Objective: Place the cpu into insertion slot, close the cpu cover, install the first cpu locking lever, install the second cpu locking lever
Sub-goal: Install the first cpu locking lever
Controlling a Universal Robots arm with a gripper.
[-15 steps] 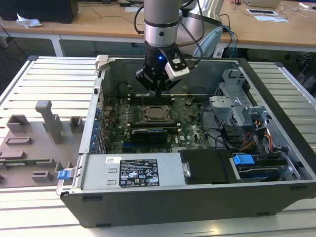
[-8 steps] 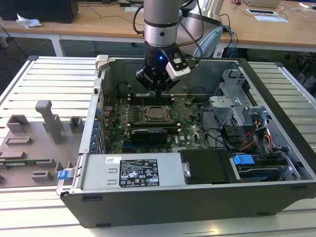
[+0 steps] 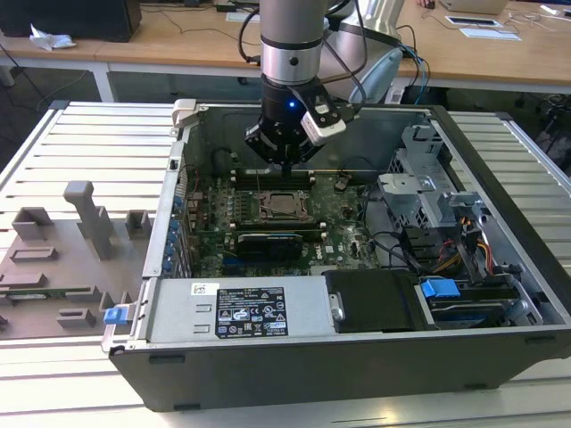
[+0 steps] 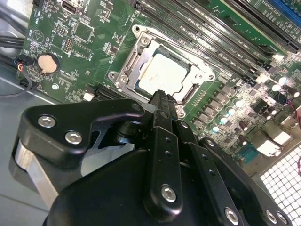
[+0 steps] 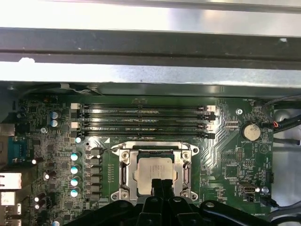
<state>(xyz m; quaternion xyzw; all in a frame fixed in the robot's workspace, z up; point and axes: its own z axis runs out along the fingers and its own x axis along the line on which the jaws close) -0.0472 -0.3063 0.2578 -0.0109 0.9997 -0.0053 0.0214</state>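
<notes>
- Silvery-grey cpu [image 4: 162, 75] lies flat in the slot [image 4: 117, 77], at the middle of the green board [image 5: 225, 160]; also seen in the first wrist view [image 5: 153, 170] and the exterior view [image 3: 285, 205].
- Cover [image 4: 140, 55] is down over the cpu, its silver frame round the chip's edges, and the chip top shows through the opening.
- Locking levers: cannot tell if they are latched.
- Gripper [image 4: 161, 96] has its fingers pressed together with nothing between them. It hangs tip-down right over the near edge of the cpu; touching or just above, cannot tell. Same in the first wrist view [image 5: 161, 184] and the exterior view [image 3: 287, 165].
- Exterior view: memory slots [image 3: 272, 178] are at 12 o'clock of the slot, just beside it.
- Black card [image 3: 268, 242] is at 6 o'clock of the slot, near it.
- Coin cell [image 5: 249, 132] sits on the board, well apart from the slot.
- Power supply [image 3: 241, 308], grey with a label, is at 6 o'clock past the card.
- Drive cage [image 3: 428, 187] and loose cables are at 3 o'clock.
- Case [image 3: 357, 366] lies on its side, open, on the slatted table [image 3: 89, 134].
- Grey fixture plate [image 3: 53, 267] is at 9 o'clock, outside the case.
- Wooden desk [image 3: 178, 40] is at 12 o'clock, behind the case.
</notes>
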